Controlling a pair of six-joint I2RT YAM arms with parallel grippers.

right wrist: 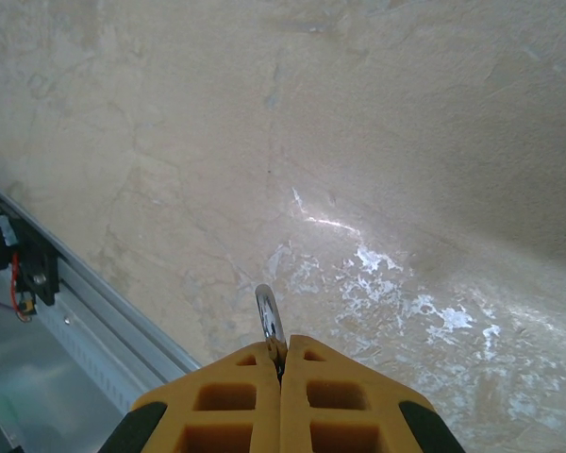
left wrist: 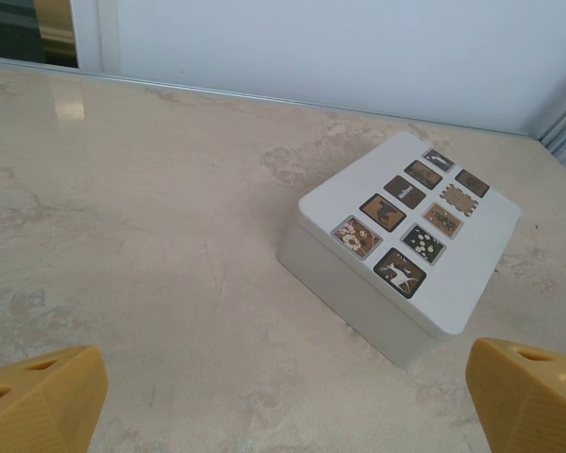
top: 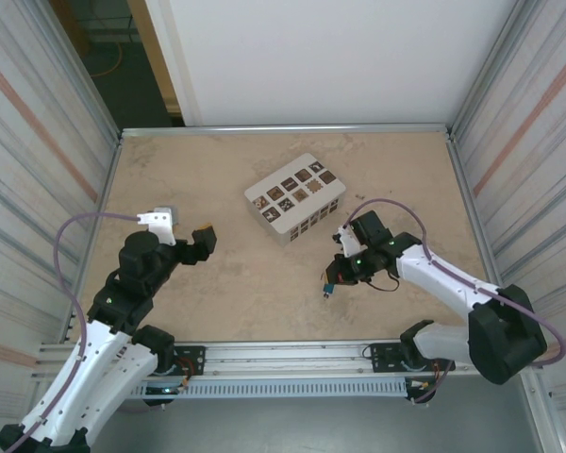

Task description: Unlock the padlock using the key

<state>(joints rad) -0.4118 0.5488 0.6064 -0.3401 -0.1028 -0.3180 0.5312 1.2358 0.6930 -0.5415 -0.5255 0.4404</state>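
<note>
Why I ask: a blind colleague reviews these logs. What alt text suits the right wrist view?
The right gripper is shut at the bottom edge, its yellow fingers pinching a small silvery metal loop that pokes out past their tips. Beyond lies the mottled beige table, with a metal rail at lower left.

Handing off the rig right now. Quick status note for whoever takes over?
Left pincer: open, holding nothing, aimed across the table at the white box.
Right pincer: shut on the padlock, silvery loop sticking out past the fingertips; near the front, right of centre. Lifted or resting: lifted.
Done: padlock gripped.
Left: locate the key, insert it, turn it. No sign yet of the lock being open.
</note>
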